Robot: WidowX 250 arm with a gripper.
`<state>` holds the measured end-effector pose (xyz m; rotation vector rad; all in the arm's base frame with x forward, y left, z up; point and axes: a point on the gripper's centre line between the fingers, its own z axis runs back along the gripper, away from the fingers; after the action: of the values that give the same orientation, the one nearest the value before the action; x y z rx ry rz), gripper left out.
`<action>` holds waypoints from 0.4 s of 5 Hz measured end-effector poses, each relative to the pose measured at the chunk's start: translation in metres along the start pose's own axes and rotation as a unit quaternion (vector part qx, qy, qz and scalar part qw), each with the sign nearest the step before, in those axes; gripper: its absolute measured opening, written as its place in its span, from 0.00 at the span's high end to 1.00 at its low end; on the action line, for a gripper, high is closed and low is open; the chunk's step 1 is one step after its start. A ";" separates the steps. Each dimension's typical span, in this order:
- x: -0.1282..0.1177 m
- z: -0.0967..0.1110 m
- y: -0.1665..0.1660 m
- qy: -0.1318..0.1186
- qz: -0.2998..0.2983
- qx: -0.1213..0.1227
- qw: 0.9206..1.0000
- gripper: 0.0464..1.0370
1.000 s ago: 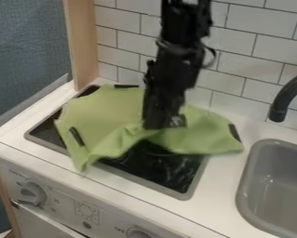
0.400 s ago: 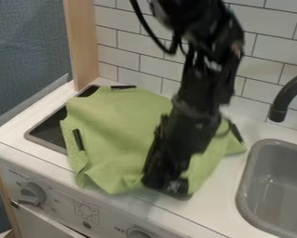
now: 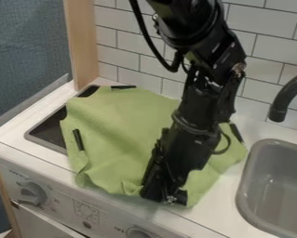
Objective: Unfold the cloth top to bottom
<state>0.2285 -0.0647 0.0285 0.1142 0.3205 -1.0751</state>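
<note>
Camera view: the black gripper (image 3: 165, 197) hung low at the near edge of the green cloth (image 3: 122, 125), with cloth visible on both sides of it and behind it. The jaws met or nearly met the cloth at that edge; contact could not be confirmed. Jaw state: could not tell whether they were released, clenched or grasping cloth.

Cloth position: spread over most of the stove (image 3: 46, 129), near edge lying past the stove onto the white counter (image 3: 220, 211), right corner close to the sink (image 3: 279, 142). Small creases and a turned-over bit were noted at the near left corner.

Count: one cloth, one gripper, one stove, one sink, one faucet (image 3: 292, 92), two knobs (image 3: 32, 193) on the front panel. Three black strips (image 3: 78, 139) were seen: one at the cloth's far edge, one toward its left side, one at its right side. Could not tell what they were.

Obscured: the arm (image 3: 203, 100) covered a broad part of the cloth's right half. The cloth hid most of the stove. The sink ran out of frame at right, as did the faucet; the nearer knob was cut by the bottom edge.
</note>
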 end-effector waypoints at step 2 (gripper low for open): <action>0.001 0.000 -0.003 -0.004 0.007 -0.011 1.000 0.27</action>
<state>0.2260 -0.0673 0.0284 0.0927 0.3240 -1.0581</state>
